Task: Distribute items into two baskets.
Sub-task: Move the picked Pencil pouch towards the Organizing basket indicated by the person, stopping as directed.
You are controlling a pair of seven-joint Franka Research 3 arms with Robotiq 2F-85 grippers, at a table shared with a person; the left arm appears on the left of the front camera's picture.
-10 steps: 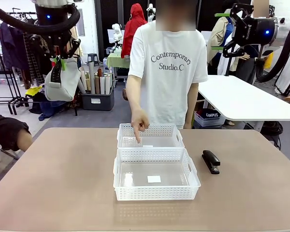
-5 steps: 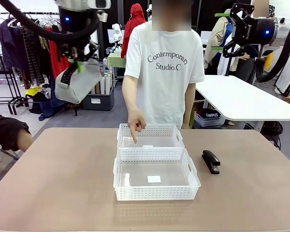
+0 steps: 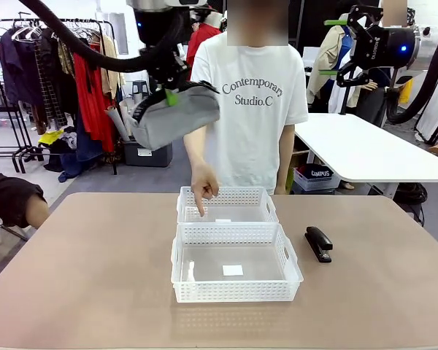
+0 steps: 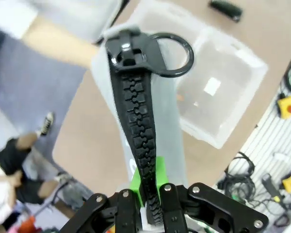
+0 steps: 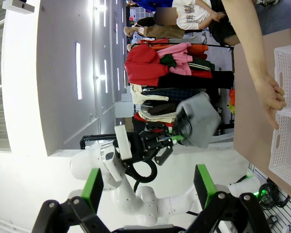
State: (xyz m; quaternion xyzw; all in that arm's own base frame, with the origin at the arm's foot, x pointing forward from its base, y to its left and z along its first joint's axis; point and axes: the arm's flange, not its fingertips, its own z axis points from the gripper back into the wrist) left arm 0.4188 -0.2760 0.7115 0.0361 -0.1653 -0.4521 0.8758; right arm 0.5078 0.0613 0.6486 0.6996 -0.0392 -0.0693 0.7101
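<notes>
The left fingers [image 4: 158,168] are pressed in near the middle of the grey pouch's top edge, the green pads pinching it right at the black zipper strip. From the wrist camera I can't quite tell whether the pads bite mostly on the zip or on the cloth beside it. The rest of the pouch hangs free, with the ring pull at its far end. From across the room, the pouch [image 3: 177,117] is held high in the air, tilted, in front of the person's chest and well above the bench [image 3: 95,277].

It looks soft and light. It sags from the grip and would likely swing or fold on landing, so I'd say the stiffer zipper edge is the sensible place to hold it.

Below, the two baskets touch end to end. The person's hand [image 3: 206,188] points a finger down into the far basket [image 3: 226,192], while the near basket [image 3: 233,293] has a small white card on its floor. The stapler [image 3: 318,243] lies on the bench just beside the near basket. The right fingers [image 5: 92,187] are spread wide, holding nothing, raised far off to the side.
</notes>
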